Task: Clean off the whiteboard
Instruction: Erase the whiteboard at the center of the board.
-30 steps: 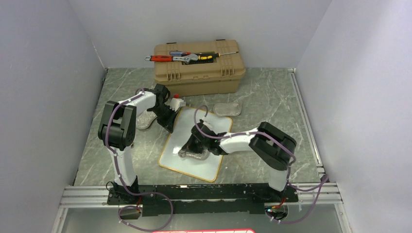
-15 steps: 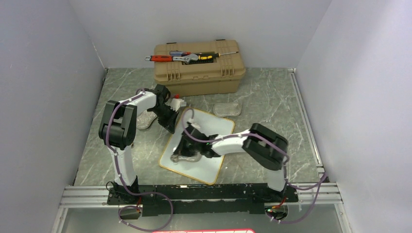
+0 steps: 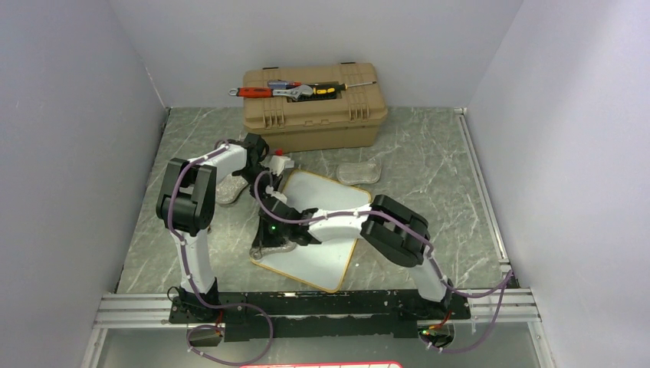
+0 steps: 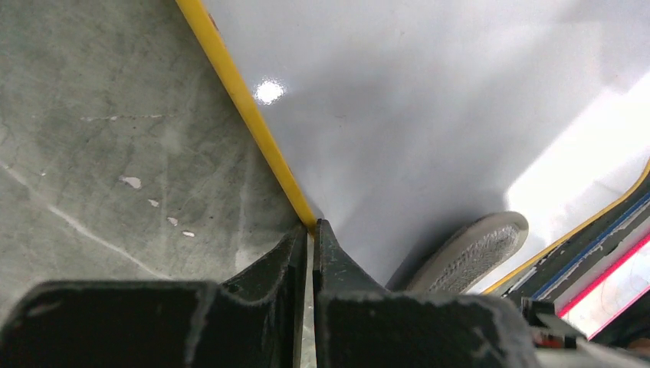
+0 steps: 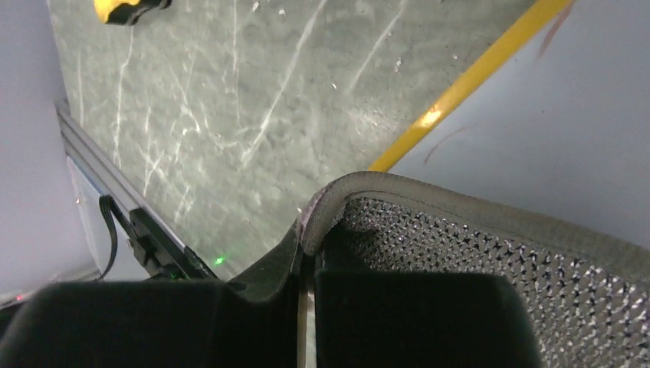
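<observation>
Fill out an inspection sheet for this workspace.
Surface: grey-green marbled table.
Job's things: whiteboard flat on table, faint reddish streaks near rim; grey pad at its left edge.
Clutter: tan toolbox with tools on lid; spare pad beyond the board, another by left arm.
Grippers: left gripper shut, tips at the board's yellow rim; right gripper shut on the pad.
Cables: purple cables along both arms.
Surroundings: plain walls on three sides; metal rail at near edge.
</observation>
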`<state>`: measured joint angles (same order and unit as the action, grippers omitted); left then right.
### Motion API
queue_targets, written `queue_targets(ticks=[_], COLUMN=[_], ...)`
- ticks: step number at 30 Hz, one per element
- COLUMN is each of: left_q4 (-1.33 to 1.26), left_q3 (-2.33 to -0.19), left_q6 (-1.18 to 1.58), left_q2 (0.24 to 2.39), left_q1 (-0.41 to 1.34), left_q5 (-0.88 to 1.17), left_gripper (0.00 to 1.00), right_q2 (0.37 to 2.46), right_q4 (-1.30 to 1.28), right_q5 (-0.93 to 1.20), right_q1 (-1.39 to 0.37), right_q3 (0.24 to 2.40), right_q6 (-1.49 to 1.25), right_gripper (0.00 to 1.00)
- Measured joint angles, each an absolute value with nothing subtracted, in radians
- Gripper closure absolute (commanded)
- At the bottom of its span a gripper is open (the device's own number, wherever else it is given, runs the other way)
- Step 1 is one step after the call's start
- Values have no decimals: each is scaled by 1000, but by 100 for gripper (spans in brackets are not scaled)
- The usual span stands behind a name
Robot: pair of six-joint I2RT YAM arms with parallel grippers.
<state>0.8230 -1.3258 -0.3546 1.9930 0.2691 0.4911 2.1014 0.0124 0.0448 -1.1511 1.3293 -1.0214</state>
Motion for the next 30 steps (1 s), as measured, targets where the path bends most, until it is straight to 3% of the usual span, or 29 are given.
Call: queue_targets(ticks=[9,16,19,22,26,30], left_q4=[817,817,817,815,811,807], left_q3=[-1317,-1317,-1318,-1317,-1313,-1308], left_q6=[-348,-345,-345,-342,-335,-334], left_q2=[1993,1994,1994,1993,1992,1990], left_q1=[272,272,272,272,272,272], left_q5=[519,519,521,523,524,523], left_gripper=[91,91,91,91,91,91], right_q2=[1826,2037,2063,1973,1686,1607], right_q4=[97,11,17,80,179,218], right_q5=[80,107,107,114,118,113], right_q1=[-1037,-1105,-1143,-1131,-979,-904], right_q3=[923,1235,1264,1111,710,597], right_q6=[-1051,-996,-972,-999,-1074,-1121], right_gripper=[100,100,100,100,100,100])
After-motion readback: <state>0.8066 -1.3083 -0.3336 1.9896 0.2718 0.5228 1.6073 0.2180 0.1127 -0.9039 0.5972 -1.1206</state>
